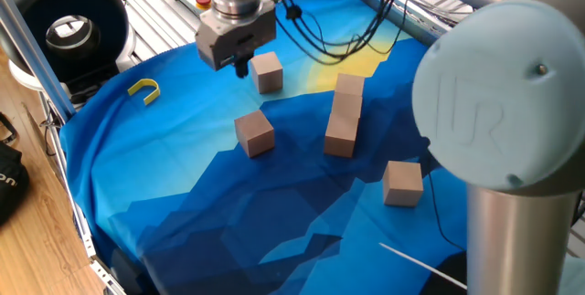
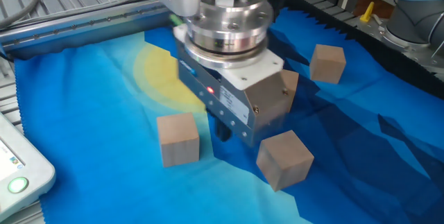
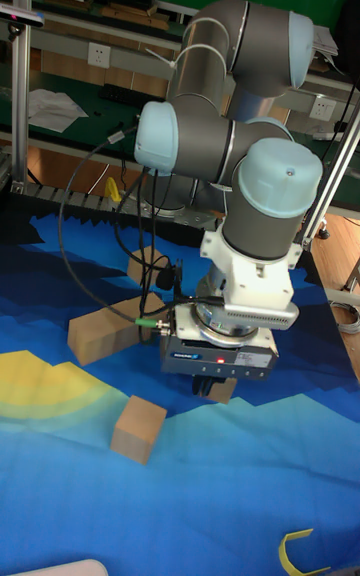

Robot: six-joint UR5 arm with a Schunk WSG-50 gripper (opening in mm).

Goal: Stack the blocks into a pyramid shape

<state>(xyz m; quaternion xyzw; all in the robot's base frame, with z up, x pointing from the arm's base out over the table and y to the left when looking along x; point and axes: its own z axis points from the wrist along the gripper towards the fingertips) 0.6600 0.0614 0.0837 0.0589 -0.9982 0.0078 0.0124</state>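
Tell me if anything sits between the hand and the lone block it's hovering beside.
Nothing visible does. The hand hangs right next to the lone block with only bare blue cloth around them. The yellow U-shaped piece lies off to the side.

"UR" logo embossed on the arm joint cap [image 1: 484, 117]

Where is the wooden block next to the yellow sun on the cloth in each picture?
One fixed view: the block sits upper middle.
The other fixed view: the block sits lower left.
Tall fixed view: the block sits lower left.
Shared landmark: the yellow sun patch beside it.
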